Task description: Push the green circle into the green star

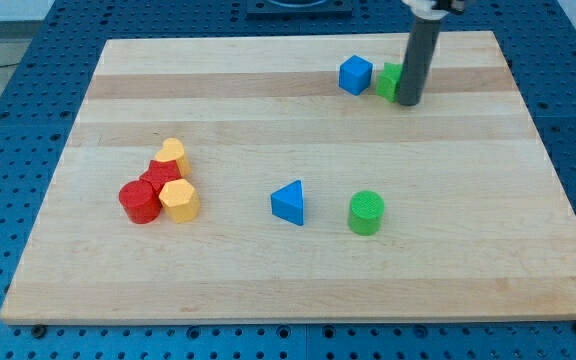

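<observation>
The green circle (366, 212), a short green cylinder, stands on the wooden board (298, 270) at the lower middle-right. The green star (389, 79) is near the view's top, partly hidden behind my rod, so its shape is hard to make out. My tip (409, 101) rests on the board right beside the green star, at its right and lower side, far above the green circle in the view.
A blue cube (355, 75) sits just left of the green star. A blue triangle (289, 202) lies left of the green circle. At the left, a red cylinder (139, 201), a red block (163, 174) and two yellow blocks (179, 199) (172, 154) cluster together.
</observation>
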`<state>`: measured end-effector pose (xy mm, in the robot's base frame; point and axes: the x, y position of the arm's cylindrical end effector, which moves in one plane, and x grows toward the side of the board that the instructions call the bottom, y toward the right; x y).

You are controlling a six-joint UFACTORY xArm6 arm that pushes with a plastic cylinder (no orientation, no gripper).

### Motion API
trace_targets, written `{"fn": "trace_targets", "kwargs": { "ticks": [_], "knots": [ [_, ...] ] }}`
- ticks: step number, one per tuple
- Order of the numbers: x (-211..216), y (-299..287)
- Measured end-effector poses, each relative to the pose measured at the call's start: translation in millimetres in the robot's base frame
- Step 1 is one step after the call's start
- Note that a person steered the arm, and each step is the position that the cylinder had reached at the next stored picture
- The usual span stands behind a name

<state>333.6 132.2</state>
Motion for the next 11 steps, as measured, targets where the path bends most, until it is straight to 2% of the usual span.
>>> {"fn": "trace_targets", "kwargs": {
  "ticks": [1,2,3,4,5,7,8,9,11],
  "knots": [
    [0,-11],
    [15,36],
    [68,54],
    [132,30],
    [181,-18],
    [205,-94],
    [228,-120],
    [231,-135],
    [190,-101]
  ]
}}
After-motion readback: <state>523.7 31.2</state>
